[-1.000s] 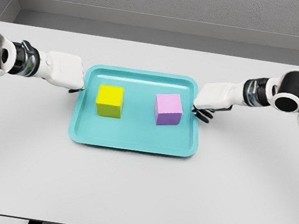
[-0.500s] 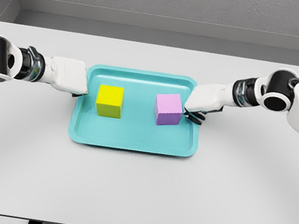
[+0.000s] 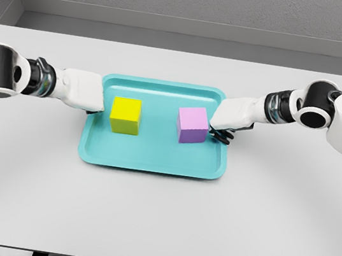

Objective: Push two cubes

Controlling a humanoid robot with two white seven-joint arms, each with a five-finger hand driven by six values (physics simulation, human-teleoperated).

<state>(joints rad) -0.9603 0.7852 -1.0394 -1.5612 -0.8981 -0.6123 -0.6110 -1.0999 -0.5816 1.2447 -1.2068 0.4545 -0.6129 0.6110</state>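
Two cubes are sitting on a teal tray (image 3: 153, 164) in the middle of the white table (image 3: 158, 216). The yellow cube (image 3: 125, 115) is lying on the left side and the purple cube (image 3: 192, 125) on the right, with a gap between them. The left robot hand (image 3: 86, 93) is waiting just beside the yellow cube's outer side, over the tray's edge. I cannot tell how its fingers are set. The right robot hand (image 3: 229, 120) is sitting very close to the purple cube's outer side, with dark fingers (image 3: 221, 136) curling under it, holding nothing. The cubes are looking hard and light, so they should be sliding easily on the smooth tray. Pushing flat on the middle of each outer side should be keeping them from turning.
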